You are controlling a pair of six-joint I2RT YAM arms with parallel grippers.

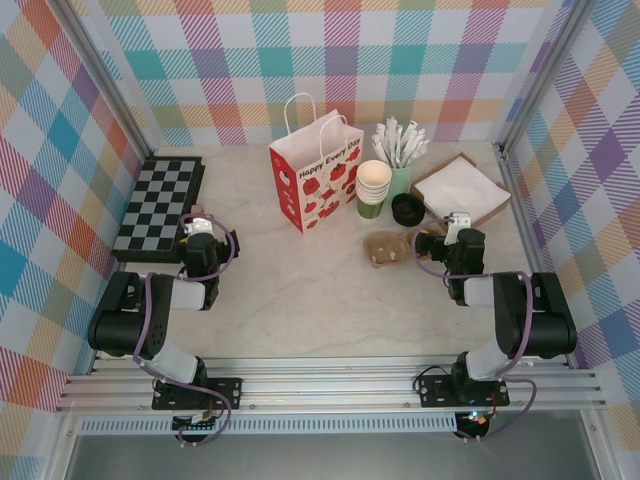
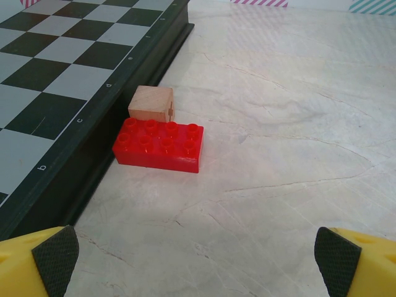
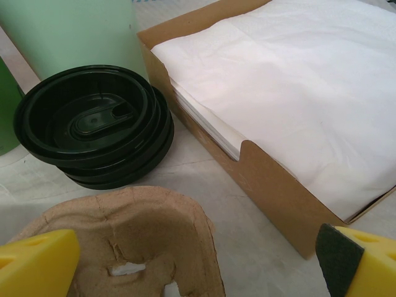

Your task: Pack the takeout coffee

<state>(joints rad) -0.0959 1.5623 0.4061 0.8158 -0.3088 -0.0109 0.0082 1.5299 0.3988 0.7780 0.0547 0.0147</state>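
The right tool (image 3: 195,263) is released, its yellow fingers (image 3: 37,260) spread wide and gripping nothing. Just ahead of it and a little to its left, the brown cardboard carrier (image 3: 142,235) lies flat on the surface (image 3: 244,244). Beyond the carrier, ahead and left of the tool, sits a stack of black lids (image 3: 93,133). The dark green cup (image 3: 5,105) stands just left of them, with only its edge showing. A pale green holder (image 3: 74,31) stands behind the lids. Ahead and right of the tool lies a cardboard box of white napkins (image 3: 297,93).

The left tool (image 2: 198,253) is also released, with its pads (image 2: 55,257) far apart. Ahead of it, slightly left, a red brick (image 2: 159,144) lies with a wooden cube (image 2: 151,104) touching its far side. Both lie against the edge of the chessboard (image 2: 62,74), which stretches along the tool's left. From above, a stack of cream cups (image 1: 373,180) rises at the green cup, and a red paper bag (image 1: 313,180) stands further left.
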